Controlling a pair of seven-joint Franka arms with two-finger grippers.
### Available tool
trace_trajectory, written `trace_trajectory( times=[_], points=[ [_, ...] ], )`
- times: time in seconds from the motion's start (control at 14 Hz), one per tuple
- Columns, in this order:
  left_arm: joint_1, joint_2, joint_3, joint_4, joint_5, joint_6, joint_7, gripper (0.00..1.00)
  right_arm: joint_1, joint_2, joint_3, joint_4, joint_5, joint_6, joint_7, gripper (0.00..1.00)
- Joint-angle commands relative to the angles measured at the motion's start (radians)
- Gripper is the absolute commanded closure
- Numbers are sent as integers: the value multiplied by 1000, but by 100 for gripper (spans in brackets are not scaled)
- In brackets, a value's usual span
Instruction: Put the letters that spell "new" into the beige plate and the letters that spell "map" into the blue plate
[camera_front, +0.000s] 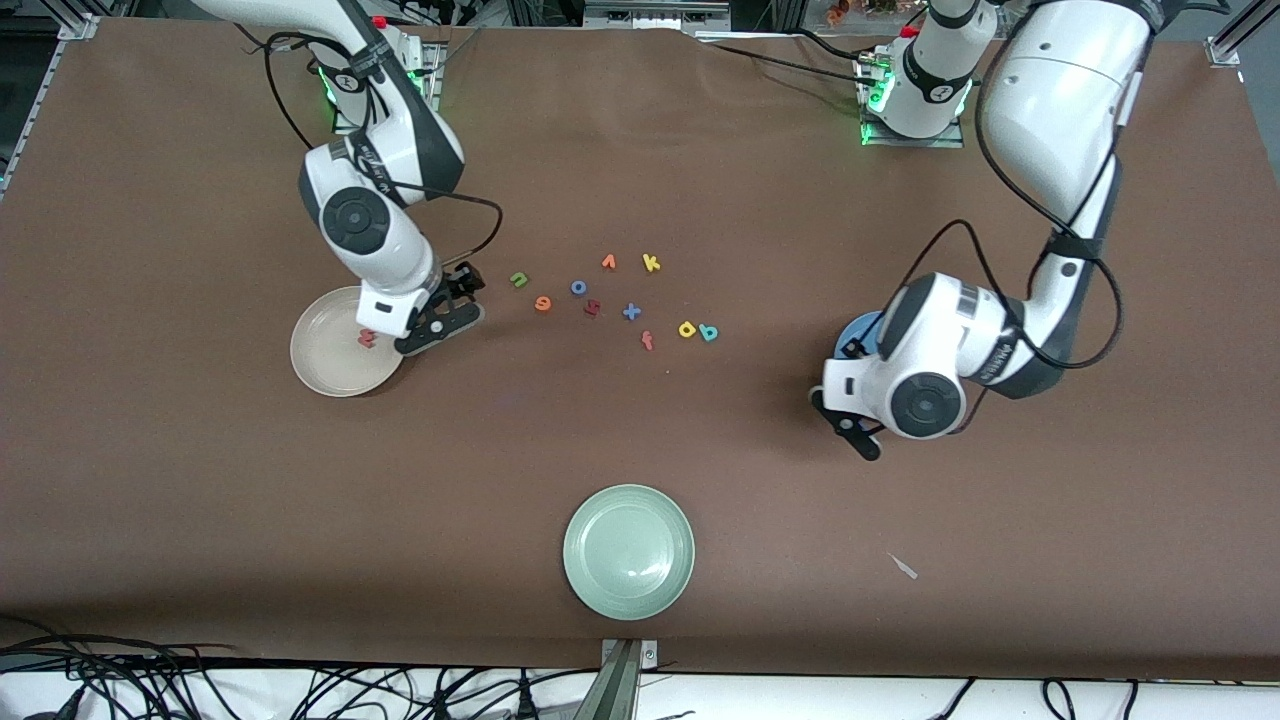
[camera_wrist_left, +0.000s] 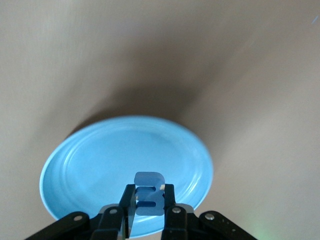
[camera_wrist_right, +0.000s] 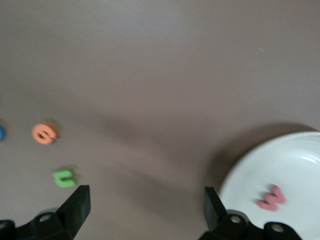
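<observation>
The pinkish-red "w" (camera_front: 367, 339) lies in the beige plate (camera_front: 325, 370), whose edge the right gripper (camera_wrist_right: 145, 207), jaws released wide, partly hides. The left gripper (camera_wrist_left: 149, 206) grasps the blue "m" (camera_wrist_left: 149, 196) over the blue plate (camera_wrist_left: 75, 170), mostly hidden from the front.

Matt brown tabletop (camera_front: 200, 480), cloth-like. Glossy smooth blue plate (camera_wrist_left: 90, 165), beige plate (camera_front: 325, 365), pale green plate (camera_front: 628, 551). Matt foam blue "m" (camera_wrist_left: 149, 192), pinkish-red "w" (camera_wrist_right: 271, 198).
</observation>
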Motion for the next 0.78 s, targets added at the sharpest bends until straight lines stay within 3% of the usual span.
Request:
trace_trajectory(
  times=[0.0, 0.14, 0.21, 0.28, 0.57, 0.71],
  points=[
    [3, -11, -10, -53, 43, 24, 29, 97, -6, -9, 58, -79, 9, 114, 50, 0],
    [5, -15, -10, -87, 74, 54, 29, 89, -5, -5, 78, -123, 5, 194, 50, 0],
    [10, -15, -10, -91, 74, 58, 28, 62, -3, 1, 86, -134, -2, 223, 49, 0],
    [13, -20, -11, -91, 74, 58, 28, 1, -2, 3, 89, -136, -5, 229, 41, 0],
    [-4, -64, -20, -85, 62, 47, 11, 0, 55, 39, 89, -136, -11, 232, 36, 0],
    [-3, -67, -61, -72, 43, 36, -39, 0, 64, 72, 87, -136, -39, 255, 39, 0]
  ],
)
